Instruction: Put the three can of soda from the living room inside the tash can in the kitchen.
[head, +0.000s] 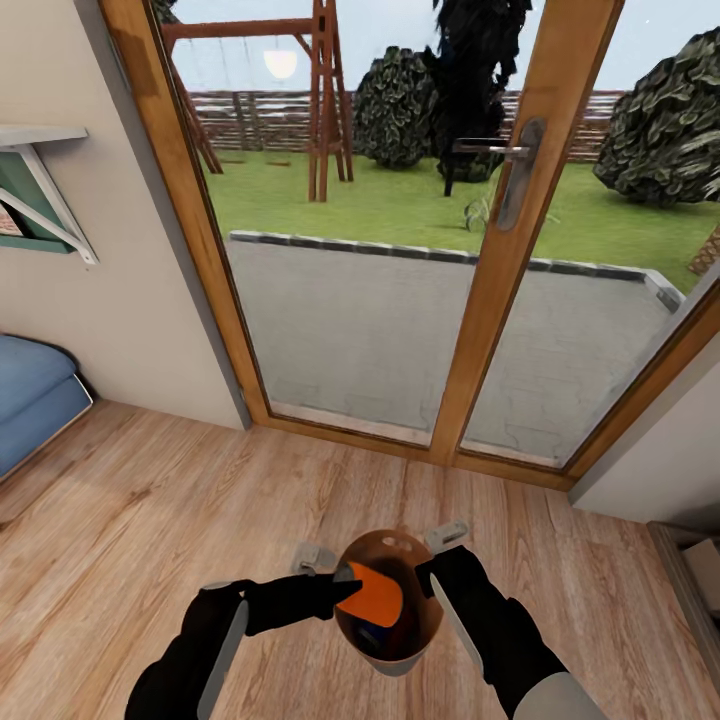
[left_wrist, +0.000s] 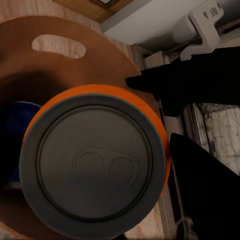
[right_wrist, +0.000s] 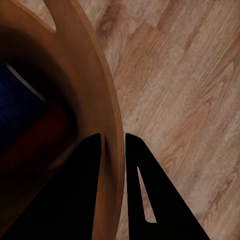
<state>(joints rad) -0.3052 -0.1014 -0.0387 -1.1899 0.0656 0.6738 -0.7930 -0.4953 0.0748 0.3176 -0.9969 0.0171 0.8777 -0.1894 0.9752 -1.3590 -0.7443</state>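
The tan-brown tash can (head: 402, 658) hangs low in front of me over the living room plank floor. My right gripper (head: 432, 570) is shut on its rim; in the right wrist view the two black fingers (right_wrist: 85, 190) straddle the bin wall (right_wrist: 102, 95). My left gripper (head: 350, 588) is open beside an orange-red can of soda (head: 378, 596), let go at the bin's mouth. That can's grey top (left_wrist: 95, 165) faces the left wrist camera, with one black finger (left_wrist: 200, 195) beside it. A dark blue can (head: 368, 633) lies inside the bin (left_wrist: 100, 50), also seen as a dim blue shape (right_wrist: 20, 110).
Wood-framed glass doors (head: 490, 300) stand straight ahead, with a patio and garden behind them. A blue sofa (head: 30, 400) sits at the left under a wall shelf (head: 40, 140). A pale wall corner (head: 660, 450) juts in at the right. Plank floor (head: 150, 500) surrounds me.
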